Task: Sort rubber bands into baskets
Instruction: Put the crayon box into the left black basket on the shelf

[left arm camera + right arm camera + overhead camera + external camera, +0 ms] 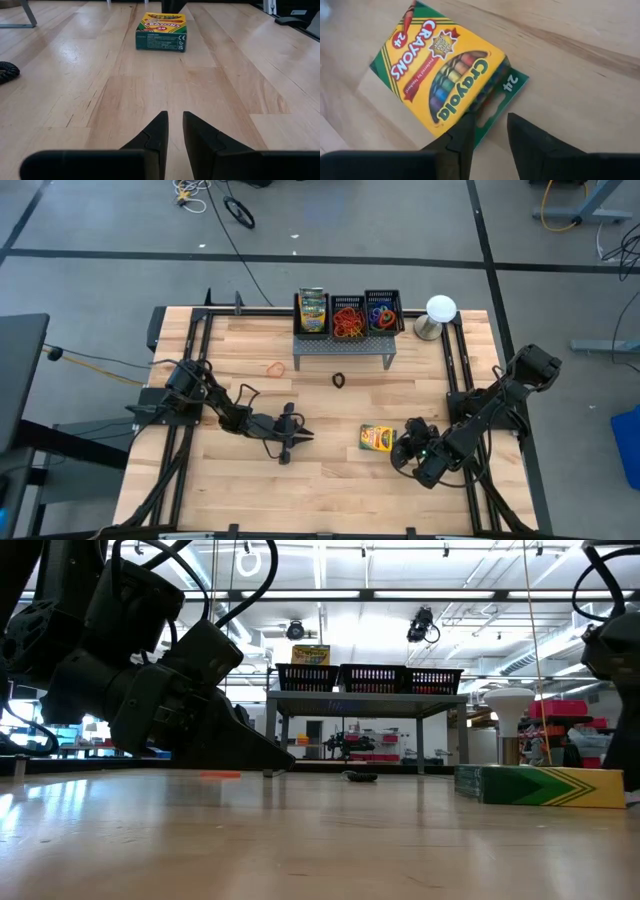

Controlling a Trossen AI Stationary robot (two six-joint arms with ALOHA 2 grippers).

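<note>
Mostly sorted: two baskets (364, 316) hold rubber bands; two loops remain.
Orange band (273, 368) and black band (339, 380) lie loose; left gripper (287, 448) and right gripper (488, 127) narrowly parted, empty.

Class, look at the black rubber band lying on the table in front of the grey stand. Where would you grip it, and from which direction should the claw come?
Come straight down from above. The black rubber band lies flat and alone on the bare wooden table, too thin to take from the side. Pinch across one strand of the loop, one finger inside and one outside. The grey stand sits just behind it, so approach from the open front side.
</note>
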